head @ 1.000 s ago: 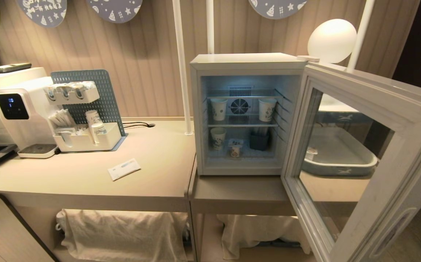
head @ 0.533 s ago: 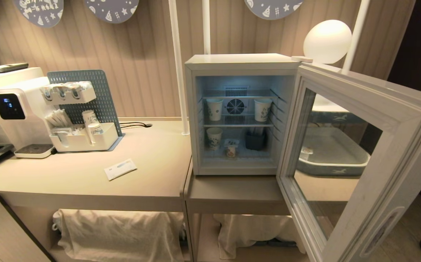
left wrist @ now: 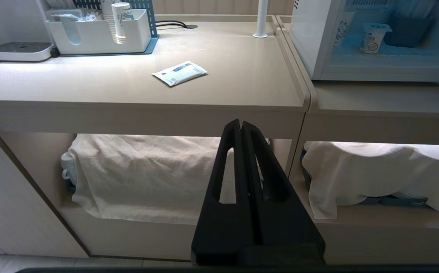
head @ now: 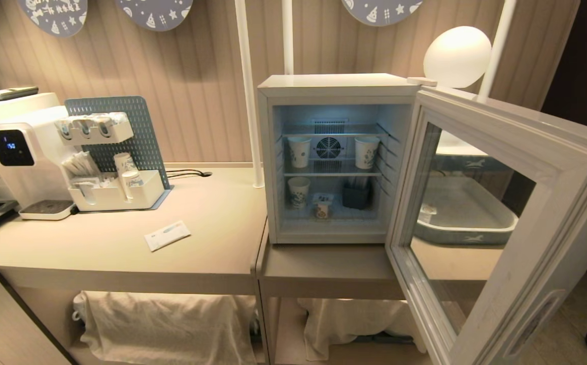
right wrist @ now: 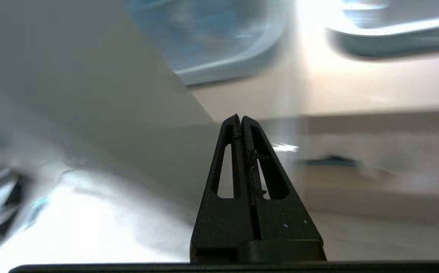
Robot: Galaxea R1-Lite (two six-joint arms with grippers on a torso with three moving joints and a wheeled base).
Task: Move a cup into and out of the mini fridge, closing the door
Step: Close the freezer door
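Observation:
The mini fridge [head: 334, 86] stands lit on the low counter with its door [head: 567, 213] swung wide open toward me on the right. The cup [head: 322, 206] [left wrist: 372, 37], a short white tub with a flat foil lid, sits on the fridge floor between a paper cup and a dark holder. Neither arm shows in the head view. My left gripper [left wrist: 241, 122] is shut and empty, low before the counter's front edge. My right gripper [right wrist: 239, 116] is shut and empty in a blurred view, close to the pale door.
Taller paper cups [head: 299, 151] stand on the wire shelves. A white packet [head: 167, 235] lies on the counter [head: 212, 253] near an organiser [head: 115, 195] and a water dispenser [head: 16, 152]. A grey tray [head: 468, 223] shows through the door glass. Cloth-covered shelves [left wrist: 143, 174] lie below.
The whole head view has shifted slightly, so the camera moved. The fridge, its open door and the cup inside stand as before.

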